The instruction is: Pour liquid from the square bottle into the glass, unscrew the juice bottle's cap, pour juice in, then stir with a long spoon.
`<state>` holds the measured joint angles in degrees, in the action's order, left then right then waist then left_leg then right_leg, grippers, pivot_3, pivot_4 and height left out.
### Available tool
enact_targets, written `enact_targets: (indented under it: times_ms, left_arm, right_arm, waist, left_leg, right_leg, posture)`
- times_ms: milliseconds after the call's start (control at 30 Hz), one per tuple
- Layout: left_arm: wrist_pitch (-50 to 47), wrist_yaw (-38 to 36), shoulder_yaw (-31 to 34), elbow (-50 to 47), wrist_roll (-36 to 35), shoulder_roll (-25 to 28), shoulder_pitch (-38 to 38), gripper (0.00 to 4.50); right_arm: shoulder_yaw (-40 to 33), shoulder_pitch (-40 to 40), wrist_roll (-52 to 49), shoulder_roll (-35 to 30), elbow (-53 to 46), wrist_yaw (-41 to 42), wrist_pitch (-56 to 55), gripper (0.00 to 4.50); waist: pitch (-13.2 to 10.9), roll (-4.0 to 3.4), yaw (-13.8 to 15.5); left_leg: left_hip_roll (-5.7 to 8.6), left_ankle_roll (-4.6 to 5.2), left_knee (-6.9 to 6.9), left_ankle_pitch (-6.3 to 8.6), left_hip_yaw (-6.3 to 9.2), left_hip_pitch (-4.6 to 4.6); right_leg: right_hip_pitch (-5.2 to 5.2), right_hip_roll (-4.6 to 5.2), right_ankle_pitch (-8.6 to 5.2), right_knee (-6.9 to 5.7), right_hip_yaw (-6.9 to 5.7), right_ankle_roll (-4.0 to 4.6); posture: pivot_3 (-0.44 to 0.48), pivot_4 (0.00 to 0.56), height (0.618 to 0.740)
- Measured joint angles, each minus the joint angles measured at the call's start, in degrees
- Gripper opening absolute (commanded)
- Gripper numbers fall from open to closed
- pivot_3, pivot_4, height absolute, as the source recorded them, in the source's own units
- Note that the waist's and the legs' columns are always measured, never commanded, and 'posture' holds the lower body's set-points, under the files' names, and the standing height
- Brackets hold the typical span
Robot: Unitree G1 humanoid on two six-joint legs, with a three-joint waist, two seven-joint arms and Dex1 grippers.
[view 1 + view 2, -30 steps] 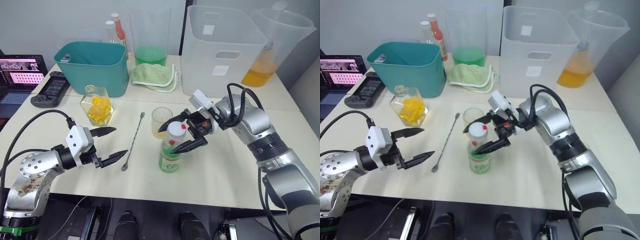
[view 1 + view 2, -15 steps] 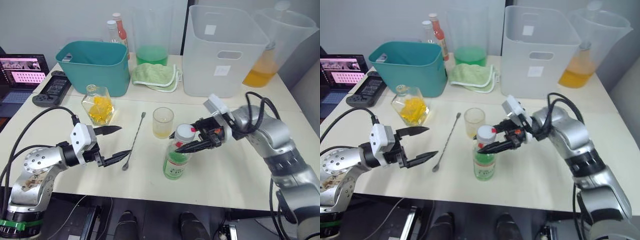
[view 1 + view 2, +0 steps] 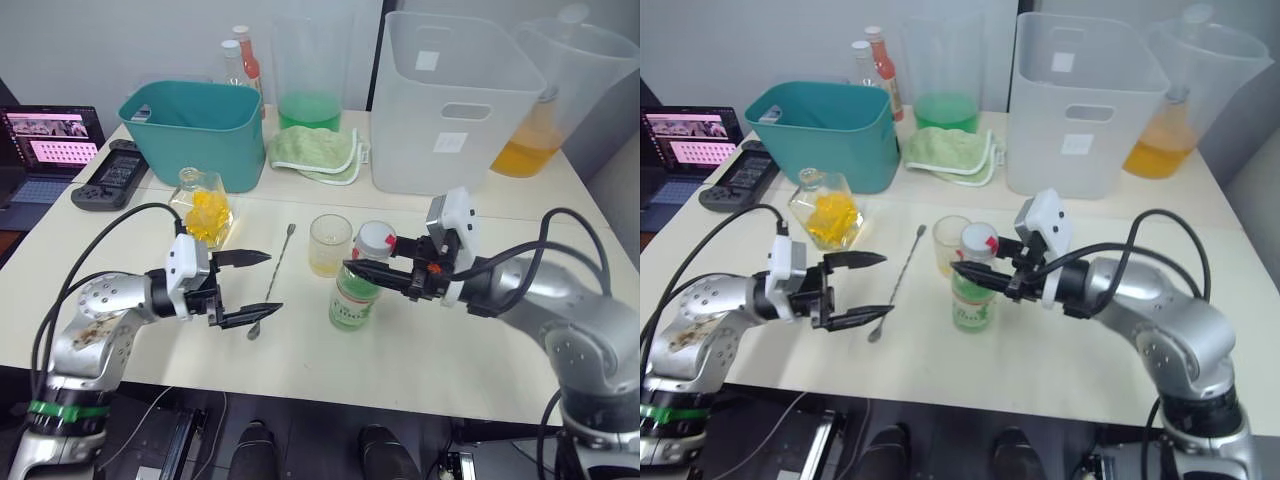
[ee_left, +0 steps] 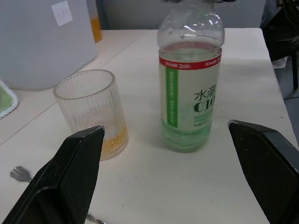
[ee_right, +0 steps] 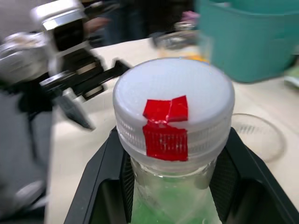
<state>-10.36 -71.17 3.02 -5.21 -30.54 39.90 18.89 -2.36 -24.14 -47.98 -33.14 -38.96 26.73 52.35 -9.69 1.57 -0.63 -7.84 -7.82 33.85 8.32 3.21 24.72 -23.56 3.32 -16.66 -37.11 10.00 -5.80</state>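
The juice bottle (image 3: 353,298), with a green-and-white label, stands upright near the table's middle. My right gripper (image 3: 368,272) reaches in level from the right. It is shut around the bottle's neck, just under the juice bottle's cap (image 5: 173,98), which is white with a red mark. The glass (image 3: 328,245) stands just left of the bottle with a little yellow liquid in its bottom. The long spoon (image 3: 270,282) lies flat between the glass and my left gripper (image 3: 252,288). That gripper hangs open and empty, pointing at the bottle. Further back on the left is the square bottle (image 3: 205,210).
A teal bin (image 3: 195,130) and a green cloth (image 3: 315,150) sit behind. A big white bin (image 3: 455,100) and a pitcher of orange liquid (image 3: 540,115) are at back right. A pitcher of green liquid (image 3: 310,85) and bottles (image 3: 245,58) stand at the back. A laptop (image 3: 45,145) is far left.
My right arm has swung lower and out to the right, and its fingers have closed in under the cap. My left gripper has edged toward the bottle. The camera has shifted.
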Motion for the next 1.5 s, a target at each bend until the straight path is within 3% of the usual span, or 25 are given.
enact_targets:
  times_ms: [200, 433, 500, 667, 700, 833, 1000, 1433, 1500]
  left_arm:
    - [1.3, -2.83, -2.69, 4.0, 1.36, -1.87, 2.98, 4.5]
    - [2.48, -3.91, -2.9, 5.59, 1.47, -2.01, 3.51, 4.5]
    - [2.53, -3.87, -2.89, 5.62, 1.47, -2.0, 3.49, 4.5]
    - [2.54, -3.45, -2.77, 5.22, 1.47, -1.83, 2.32, 4.5]
    - [2.54, -3.39, -2.7, 4.96, 1.47, -1.72, 2.11, 4.5]
    - [2.54, -2.79, -1.52, 3.79, 1.45, -0.76, 1.27, 4.5]
    - [2.22, -1.86, -0.8, 2.24, 1.31, -0.64, 0.16, 4.5]
    - [-2.43, 0.95, 1.5, -4.4, -0.82, 0.56, -3.61, 4.5]
    - [-2.86, 1.15, 1.98, -5.31, -1.21, 0.68, -3.77, 4.5]
  right_arm:
    - [0.02, 2.33, -2.37, 4.33, -5.78, -11.84, 4.77, 1.55]
    - [-0.76, 2.3, -5.94, 4.01, -6.69, -15.44, 6.65, 1.55]
    - [-0.71, 2.01, -6.89, 3.22, -6.58, -15.23, 6.68, 2.6]
    - [-0.51, -0.72, -9.63, -0.25, -3.9, -9.73, 6.76, 4.36]
    - [-0.62, -0.99, -9.66, -1.24, -3.4, -8.49, 6.72, 4.47]
    - [-1.33, -1.32, -9.03, -8.21, 0.31, 1.93, 4.18, 4.47]
    - [-0.51, -1.36, -2.79, -12.22, 4.28, 12.3, -3.45, 4.47]
    - [6.81, -5.99, 5.01, -8.12, 11.6, 24.06, -11.43, 4.47]
    - [7.98, -6.91, 5.76, -7.24, 13.56, 25.47, -11.94, 3.93]
  waist:
    - [0.01, 0.0, -0.4]
    - [0.01, 0.0, -0.33]
    - [0.01, 0.0, -0.34]
    - [0.01, 0.0, -0.49]
    - [0.01, 0.01, -0.44]
    - [0.01, 0.01, -0.28]
    - [0.01, 0.01, -0.26]
    - [0.01, 0.01, -0.29]
    - [0.01, 0.01, -0.28]
  left_leg:
    - [0.0, 0.02, 0.01, -0.02, 0.02, 0.35]
    - [0.0, 0.02, 0.05, -0.03, 0.03, 0.35]
    - [0.0, 0.02, 0.05, -0.03, 0.03, 0.35]
    - [0.0, 0.03, 0.06, -0.03, 0.04, 0.35]
    - [0.0, 0.03, 0.06, -0.03, 0.04, 0.35]
    - [0.0, 0.03, 0.08, -0.03, 0.03, 0.36]
    - [0.0, 0.03, 0.09, -0.03, 0.03, 0.36]
    - [0.0, 0.01, 0.09, -0.04, 0.03, 0.35]
    - [0.0, 0.01, 0.09, -0.04, 0.03, 0.35]
  right_leg:
    - [-0.49, -0.02, 0.03, -0.27, 0.0, 0.03]
    - [-0.52, -0.02, 0.01, -0.44, 0.0, 0.03]
    - [-0.52, -0.02, 0.01, -0.45, 0.0, 0.03]
    - [-0.54, -0.03, 0.01, -0.49, 0.0, 0.03]
    - [-0.52, -0.03, 0.01, -0.48, 0.0, 0.03]
    - [-0.52, -0.03, 0.0, -0.46, 0.0, 0.02]
    - [-0.54, -0.03, -0.01, -0.47, 0.0, 0.01]
    - [-0.55, -0.04, 0.0, -0.5, 0.0, 0.01]
    - [-0.55, -0.04, 0.0, -0.49, 0.0, 0.01]
  posture:
    - [0.0, 0.15, 0.733]
    - [0.0, 0.15, 0.733]
    - [0.0, 0.15, 0.733]
    - [0.0, 0.15, 0.733]
    - [0.0, 0.15, 0.733]
    - [0.0, 0.15, 0.733]
    - [0.0, 0.15, 0.733]
    - [0.0, 0.15, 0.733]
    - [0.0, 0.15, 0.733]
